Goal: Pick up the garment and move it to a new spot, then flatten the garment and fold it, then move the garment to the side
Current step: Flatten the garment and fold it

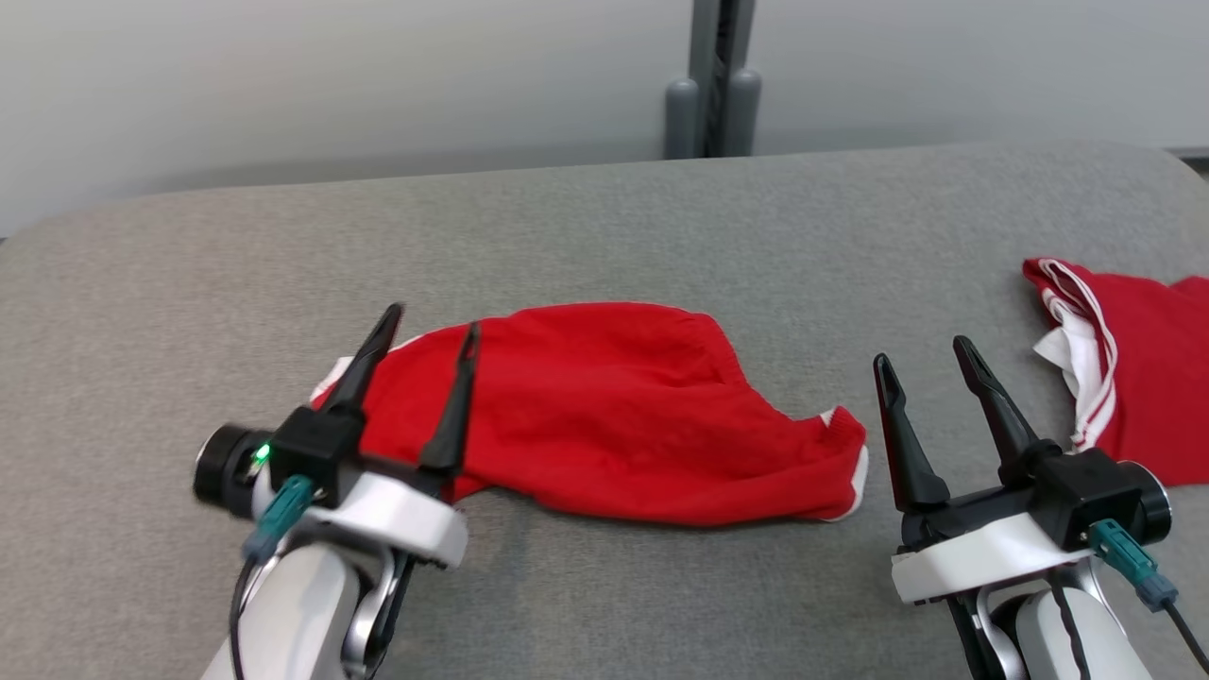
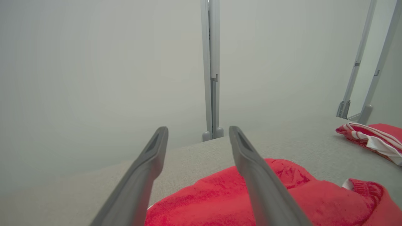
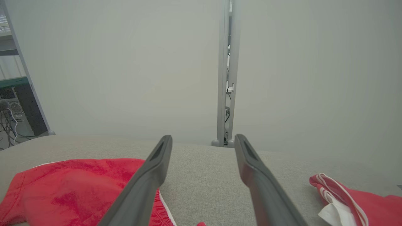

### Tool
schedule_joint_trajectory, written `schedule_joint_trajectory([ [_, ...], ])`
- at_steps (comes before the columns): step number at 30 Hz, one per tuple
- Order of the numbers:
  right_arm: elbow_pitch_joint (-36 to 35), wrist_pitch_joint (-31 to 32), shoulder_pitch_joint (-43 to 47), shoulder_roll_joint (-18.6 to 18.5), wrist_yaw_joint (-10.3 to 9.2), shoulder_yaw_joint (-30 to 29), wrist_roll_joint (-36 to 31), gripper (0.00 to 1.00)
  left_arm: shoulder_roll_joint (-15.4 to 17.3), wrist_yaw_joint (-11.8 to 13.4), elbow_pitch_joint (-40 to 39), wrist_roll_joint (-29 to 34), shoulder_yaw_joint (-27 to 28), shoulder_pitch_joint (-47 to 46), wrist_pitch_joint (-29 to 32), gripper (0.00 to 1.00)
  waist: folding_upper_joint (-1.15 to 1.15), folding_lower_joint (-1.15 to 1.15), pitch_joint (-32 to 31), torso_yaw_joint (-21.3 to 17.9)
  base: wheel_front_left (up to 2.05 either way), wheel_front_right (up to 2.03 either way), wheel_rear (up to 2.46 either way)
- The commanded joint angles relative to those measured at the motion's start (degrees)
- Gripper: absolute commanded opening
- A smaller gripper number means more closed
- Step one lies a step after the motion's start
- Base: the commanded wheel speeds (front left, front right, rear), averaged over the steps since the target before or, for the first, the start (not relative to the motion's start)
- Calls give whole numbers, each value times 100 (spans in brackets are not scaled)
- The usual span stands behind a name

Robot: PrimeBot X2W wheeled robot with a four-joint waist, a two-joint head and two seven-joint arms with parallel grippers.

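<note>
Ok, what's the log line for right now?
red garment: on grey surface; left gripper: open, over its left end; right gripper: open, beside it; striped garment: far right

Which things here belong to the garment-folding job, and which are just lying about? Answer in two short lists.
Job: red garment in the middle of the grey table; left gripper, open over its left end; right gripper, open, to its right.
Lying about: striped red garment at the table's right edge; grey post behind.
</note>
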Motion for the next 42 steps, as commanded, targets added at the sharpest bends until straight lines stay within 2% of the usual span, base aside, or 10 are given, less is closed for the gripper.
schedule_joint_trajectory([
  [1,43,-29,43,-38,0,-31,-35,100,15,37,-120,-46,149,248,-21,100,0,0,-167,227,0,0,0],
  [9,239,-29,174,-42,0,-62,55,100,-164,-8,-527,-53,816,1155,-22,100,0,0,-312,645,0,0,0],
  [15,515,35,-72,-150,0,-97,153,100,-345,-140,-550,129,889,1192,-22,100,0,0,-249,833,0,0,0],
  [21,1099,614,-603,-410,0,187,613,100,-492,-299,-440,301,870,1093,-22,100,0,0,-98,1030,0,0,0],
  [26,1759,1181,-1183,-516,1,315,1256,100,-578,-410,-358,371,895,1035,-22,100,0,0,41,1224,0,0,0],
  [32,2450,1963,-1749,-525,1,362,2377,100,-622,-489,-260,407,899,973,-22,100,0,0,161,1443,0,0,0],
  [41,2989,2406,-2204,-661,1,493,3216,100,-667,-528,-206,420,923,925,-22,100,0,0,282,1621,0,0,0],
  [42,3027,2455,-2243,-668,1,525,3275,68,-667,-528,-204,418,921,921,-22,100,0,0,292,1631,0,0,0],
])
